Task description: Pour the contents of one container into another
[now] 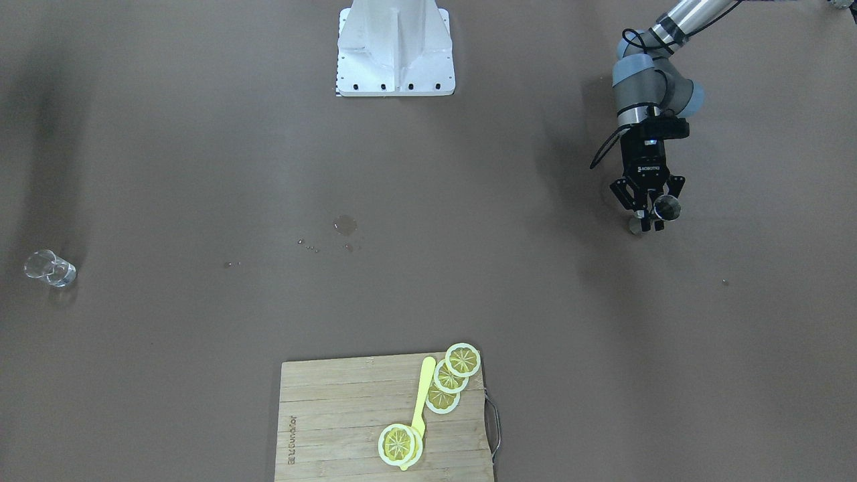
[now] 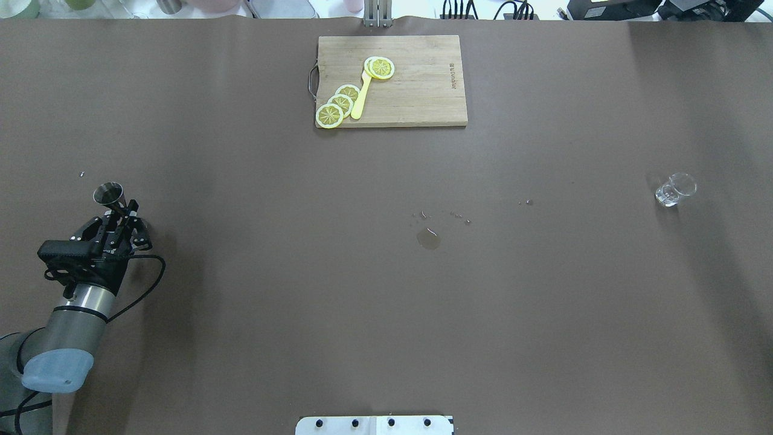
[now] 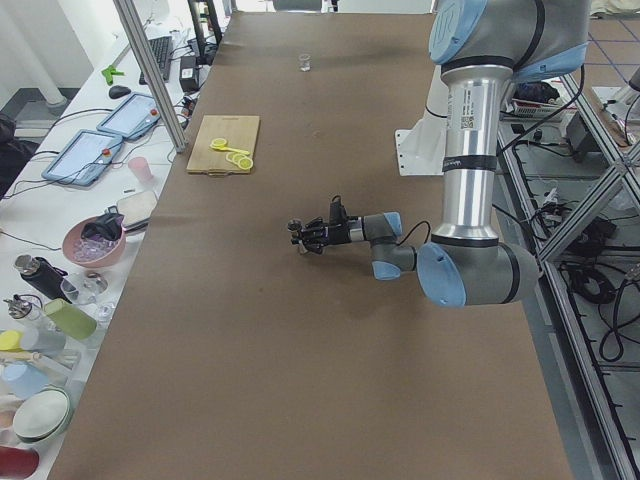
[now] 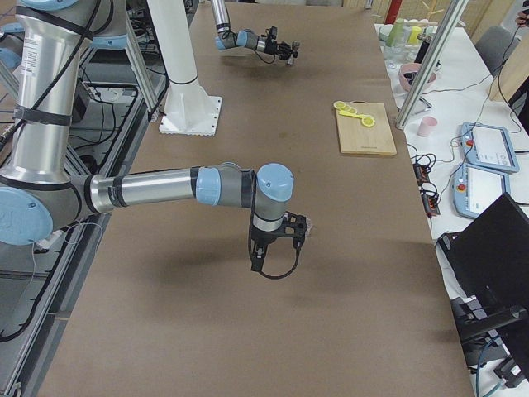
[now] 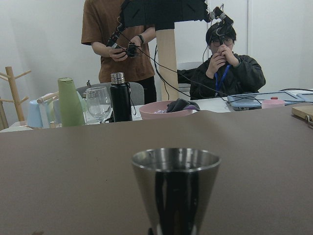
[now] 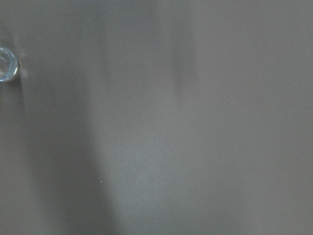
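A brown worktop (image 2: 241,338) fills the scene, with a white robot base at the middle of its near edge. Close to the worktop's left end, the left gripper (image 1: 651,224) reaches out low and almost level. Its jaws are drawn in on the narrow waist of a double-ended steel cup (image 1: 667,207). The cup stands upright with its open mouth up. In the left wrist view the cup sits dead ahead and close, and its lower end is cut off by the bottom of the frame. Near the opposite, right end of the worktop stands a small clear glass (image 2: 675,190), well apart from the steel cup. The right gripper (image 4: 296,227) hangs above the worktop at that end. Its wrist camera looks straight down on bare brown surface, with the glass just at the view's left edge. The fingers show clearly in no view, so I cannot tell whether those jaws are spread or closed. A small puddle (image 2: 428,238) lies around the middle of the worktop, with a few droplets beside it. A wooden cutting board (image 2: 416,90) lies at the middle of the far edge. It carries several lemon slices (image 2: 341,103) and a yellow tool (image 2: 361,99).
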Robot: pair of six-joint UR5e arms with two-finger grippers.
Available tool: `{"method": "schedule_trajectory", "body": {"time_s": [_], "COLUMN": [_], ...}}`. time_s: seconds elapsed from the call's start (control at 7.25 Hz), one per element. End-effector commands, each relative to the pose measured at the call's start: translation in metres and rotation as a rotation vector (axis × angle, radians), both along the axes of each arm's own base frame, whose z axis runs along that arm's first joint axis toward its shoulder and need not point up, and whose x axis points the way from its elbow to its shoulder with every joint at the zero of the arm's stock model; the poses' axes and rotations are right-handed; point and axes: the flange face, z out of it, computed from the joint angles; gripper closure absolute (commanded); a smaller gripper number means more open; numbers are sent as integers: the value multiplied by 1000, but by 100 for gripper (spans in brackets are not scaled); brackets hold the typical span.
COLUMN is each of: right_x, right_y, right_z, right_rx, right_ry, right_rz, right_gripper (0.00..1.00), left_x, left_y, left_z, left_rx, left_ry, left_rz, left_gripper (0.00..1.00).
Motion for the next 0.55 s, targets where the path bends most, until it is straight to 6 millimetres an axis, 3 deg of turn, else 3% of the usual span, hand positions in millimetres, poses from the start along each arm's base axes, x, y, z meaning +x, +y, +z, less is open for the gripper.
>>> {"method": "schedule_trajectory", "body": {"time_s": [0.0, 0.41], "right_x": [2, 0], "right_y": [-3, -3], "right_z": [-3, -7], "right_rx": [14, 19], "right_ry": [7, -9], "right_rz": [-1, -2], "right_gripper": [0, 0], "left_x": [2, 2], "left_y": [1, 1], "left_z": [0, -1], "left_rx": [0, 0], "left_ry": [2, 4], "left_rz": [2, 4], "left_gripper": [83, 73]}}
